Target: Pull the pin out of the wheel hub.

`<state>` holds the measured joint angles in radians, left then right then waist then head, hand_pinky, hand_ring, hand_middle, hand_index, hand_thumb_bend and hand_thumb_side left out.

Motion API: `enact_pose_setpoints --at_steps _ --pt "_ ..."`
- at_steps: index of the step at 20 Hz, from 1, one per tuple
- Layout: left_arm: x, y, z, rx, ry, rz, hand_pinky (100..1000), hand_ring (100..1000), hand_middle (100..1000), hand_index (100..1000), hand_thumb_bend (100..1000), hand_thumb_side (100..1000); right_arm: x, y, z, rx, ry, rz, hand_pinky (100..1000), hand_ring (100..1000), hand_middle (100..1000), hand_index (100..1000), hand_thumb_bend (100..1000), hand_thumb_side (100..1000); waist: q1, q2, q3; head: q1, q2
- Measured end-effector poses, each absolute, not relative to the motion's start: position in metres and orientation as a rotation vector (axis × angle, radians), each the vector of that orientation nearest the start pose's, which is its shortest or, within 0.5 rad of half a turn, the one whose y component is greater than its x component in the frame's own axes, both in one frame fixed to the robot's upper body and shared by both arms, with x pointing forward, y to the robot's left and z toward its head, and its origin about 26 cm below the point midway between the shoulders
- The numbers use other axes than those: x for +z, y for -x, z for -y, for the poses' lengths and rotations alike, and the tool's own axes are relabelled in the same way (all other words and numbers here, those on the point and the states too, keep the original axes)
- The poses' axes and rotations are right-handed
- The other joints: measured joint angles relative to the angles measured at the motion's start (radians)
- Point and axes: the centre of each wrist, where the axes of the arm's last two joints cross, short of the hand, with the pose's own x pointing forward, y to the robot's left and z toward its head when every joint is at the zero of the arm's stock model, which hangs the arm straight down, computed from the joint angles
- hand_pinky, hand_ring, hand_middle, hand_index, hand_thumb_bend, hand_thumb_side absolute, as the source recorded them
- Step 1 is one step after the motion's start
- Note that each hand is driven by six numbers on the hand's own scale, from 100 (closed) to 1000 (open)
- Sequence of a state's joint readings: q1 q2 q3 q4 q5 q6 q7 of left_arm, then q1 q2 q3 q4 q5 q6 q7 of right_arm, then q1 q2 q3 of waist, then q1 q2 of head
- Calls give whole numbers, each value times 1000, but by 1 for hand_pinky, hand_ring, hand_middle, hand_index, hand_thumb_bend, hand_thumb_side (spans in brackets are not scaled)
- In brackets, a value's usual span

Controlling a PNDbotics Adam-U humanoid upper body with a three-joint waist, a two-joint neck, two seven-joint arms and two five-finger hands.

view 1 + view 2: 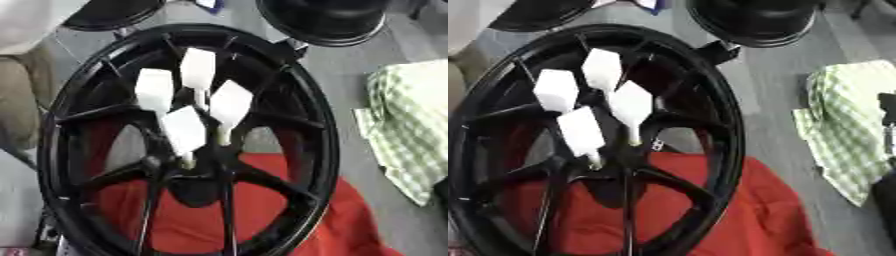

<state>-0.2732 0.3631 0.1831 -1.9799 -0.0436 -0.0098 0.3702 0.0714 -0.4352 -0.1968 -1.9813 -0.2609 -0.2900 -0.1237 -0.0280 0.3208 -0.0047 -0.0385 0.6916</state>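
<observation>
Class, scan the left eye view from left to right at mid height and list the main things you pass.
Black spoked wheel rim → cluster of white flat-headed pins standing in its hub → bare grey floor → green-and-white checked cloth.

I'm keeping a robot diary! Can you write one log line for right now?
wheel hub: lying on red cloth | pins: four white, all standing in hub | checked cloth: right | hands: not in view
</observation>
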Motion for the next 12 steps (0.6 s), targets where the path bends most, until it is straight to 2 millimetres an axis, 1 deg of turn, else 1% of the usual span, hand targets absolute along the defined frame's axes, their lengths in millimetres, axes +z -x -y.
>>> enact_pose_setpoints --at_steps 12 --pt "207 -295 -316 132 -614 2309 806 567 658 734 100 727 131 -244 358 24 287 2237 833 761 538 696 140 237 4 2 -1 -5 1"
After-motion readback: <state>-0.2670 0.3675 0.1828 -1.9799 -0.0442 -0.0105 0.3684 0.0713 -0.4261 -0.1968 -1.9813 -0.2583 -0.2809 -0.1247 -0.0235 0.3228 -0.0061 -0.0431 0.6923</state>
